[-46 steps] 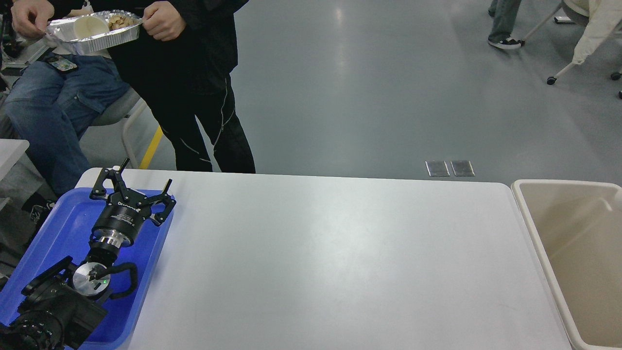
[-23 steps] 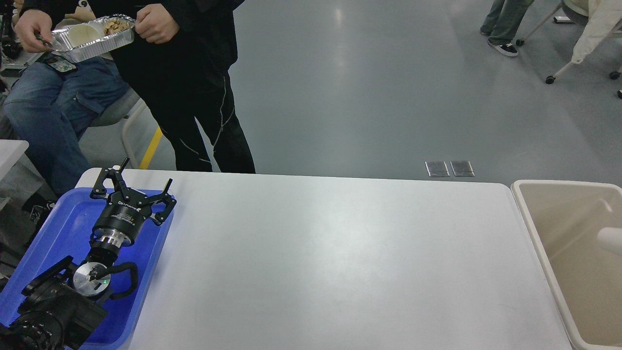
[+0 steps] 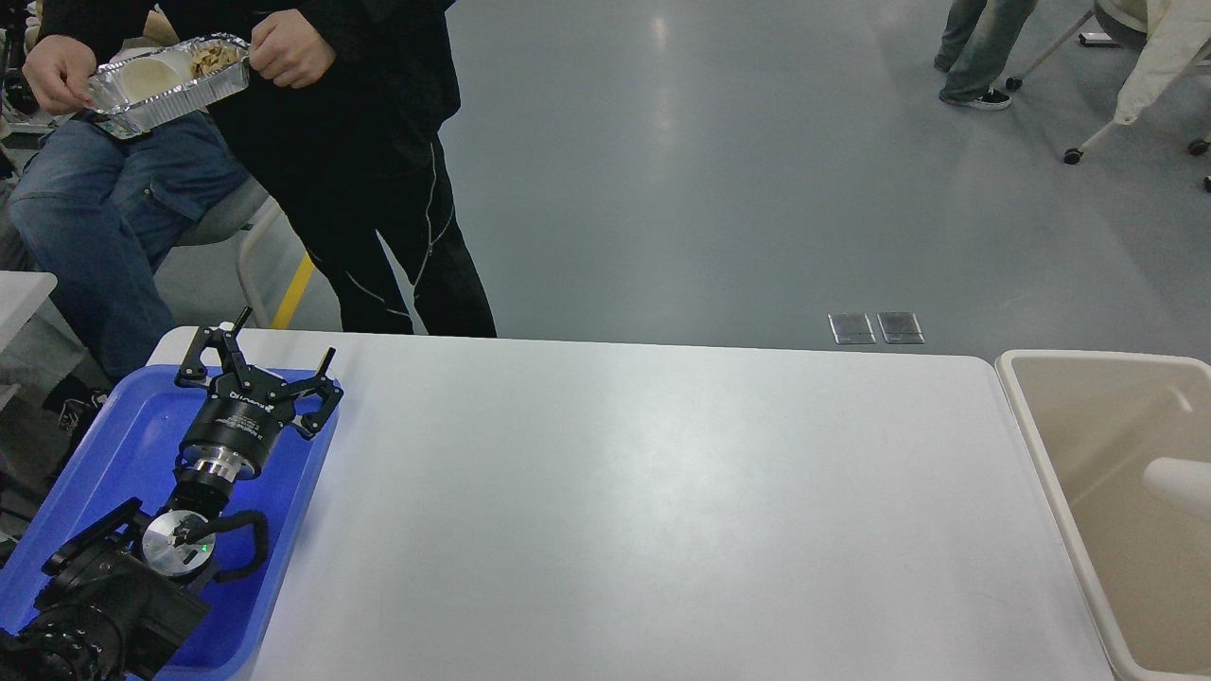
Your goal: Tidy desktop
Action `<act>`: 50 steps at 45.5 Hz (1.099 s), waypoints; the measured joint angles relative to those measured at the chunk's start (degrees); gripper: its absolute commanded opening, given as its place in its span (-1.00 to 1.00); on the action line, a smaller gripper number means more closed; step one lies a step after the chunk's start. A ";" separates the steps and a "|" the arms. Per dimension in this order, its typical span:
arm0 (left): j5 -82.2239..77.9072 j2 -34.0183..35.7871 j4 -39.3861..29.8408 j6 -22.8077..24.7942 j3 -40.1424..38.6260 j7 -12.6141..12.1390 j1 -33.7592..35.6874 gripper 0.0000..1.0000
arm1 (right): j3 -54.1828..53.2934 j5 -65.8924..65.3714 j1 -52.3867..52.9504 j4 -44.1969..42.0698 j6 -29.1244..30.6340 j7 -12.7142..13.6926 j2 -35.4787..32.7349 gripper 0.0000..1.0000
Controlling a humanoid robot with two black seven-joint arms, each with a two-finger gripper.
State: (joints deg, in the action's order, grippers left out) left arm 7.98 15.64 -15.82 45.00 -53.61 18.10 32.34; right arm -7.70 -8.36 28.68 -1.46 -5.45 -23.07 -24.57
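The surface (image 3: 662, 511), a wide white-grey tabletop with rounded corners, filled the lower middle of the head view and served as the landmark for all else. It looked rigid, heavy and smooth, judged slippery under anything pushed across it, and not a thing to be lifted; nothing loose to tidy lay on its bare middle. Off its right end stood a beige bin (image 3: 1041, 445), rim just beside the surface's edge, with a pale rounded object (image 3: 1178, 478) showing inside it that could not be identified. On its left end lay a blue tray (image 3: 114, 445), probably light, stiff plastic, best taken by its raised rim. Over that tray hung the left gripper (image 3: 274, 364), its fingers (image 3: 324, 364) spread apart and grasping nothing. The right gripper was out of view. Beyond the surface's far left corner a standing person held a foil container (image 3: 170, 80)
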 measured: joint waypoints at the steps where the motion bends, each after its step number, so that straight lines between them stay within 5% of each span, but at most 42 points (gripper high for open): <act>1: 0.00 0.00 0.00 0.00 0.00 0.00 0.00 1.00 | -0.05 0.00 0.01 -0.01 -0.08 0.00 0.02 -1.00; 22: 0.00 0.00 0.00 0.00 0.00 0.00 0.00 1.00 | -0.44 0.02 0.06 -0.05 -0.77 0.04 0.26 -1.00; 26: 0.01 0.00 0.00 0.00 0.00 0.00 0.00 1.00 | -0.43 0.02 0.06 0.01 -0.77 0.04 0.28 -0.19; 38: 0.02 0.00 0.00 0.00 0.00 0.00 0.00 1.00 | -0.36 0.02 0.04 0.04 -0.74 -0.04 0.28 0.80; 50: -0.01 0.00 0.00 0.00 0.00 0.00 0.00 1.00 | -0.71 0.02 0.15 -0.07 -2.34 -0.06 0.20 0.98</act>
State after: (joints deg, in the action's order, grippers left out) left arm 7.97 15.64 -15.82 45.00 -53.61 18.11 32.34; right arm -8.41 -8.35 28.82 -1.54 -7.79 -23.13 -24.37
